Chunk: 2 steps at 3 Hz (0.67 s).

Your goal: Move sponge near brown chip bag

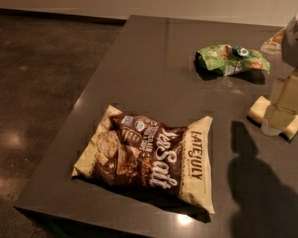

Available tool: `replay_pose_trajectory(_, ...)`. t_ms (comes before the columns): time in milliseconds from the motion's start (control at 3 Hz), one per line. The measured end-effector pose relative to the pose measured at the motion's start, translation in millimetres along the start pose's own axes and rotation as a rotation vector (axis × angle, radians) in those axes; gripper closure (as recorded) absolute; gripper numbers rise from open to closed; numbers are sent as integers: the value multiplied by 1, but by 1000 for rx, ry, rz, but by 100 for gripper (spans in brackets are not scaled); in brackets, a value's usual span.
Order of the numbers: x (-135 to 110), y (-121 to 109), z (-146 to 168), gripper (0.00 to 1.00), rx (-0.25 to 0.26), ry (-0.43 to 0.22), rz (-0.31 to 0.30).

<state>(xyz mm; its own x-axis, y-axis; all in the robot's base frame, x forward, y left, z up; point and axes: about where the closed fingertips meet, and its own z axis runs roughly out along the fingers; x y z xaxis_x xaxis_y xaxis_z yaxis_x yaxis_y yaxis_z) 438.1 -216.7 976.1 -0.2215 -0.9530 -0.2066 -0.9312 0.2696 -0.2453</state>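
A dark surface (154, 68) carries three things. The brown chip bag (149, 155) lies flat near the 6 o'clock edge, its cream ends pointing roughly toward 9 and 3 o'clock, with "Sea Salt" and "LATE JULY" lettering facing up. A green snack bag (233, 59) lies crumpled at about 1 o'clock from it, well apart.

The sponge (260, 110), a pale yellow block, rests flat on the surface at about 2 to 3 o'clock from the brown chip bag, with a bare strip of surface between them. It sits at roughly 5 o'clock from the green snack bag.

The end effector (274, 125) comes down from the 2 o'clock corner of the view, and its cream tip lies right over the middle of the sponge, hiding that part. I cannot tell whether it is spread, pressed together or pinching the sponge.

A dark shadow (258, 182) falls on the surface at 6 o'clock from the sponge.
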Motion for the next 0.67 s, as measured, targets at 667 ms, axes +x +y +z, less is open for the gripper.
replay_pose_trajectory(667,5,-5,9,0,10,46,0)
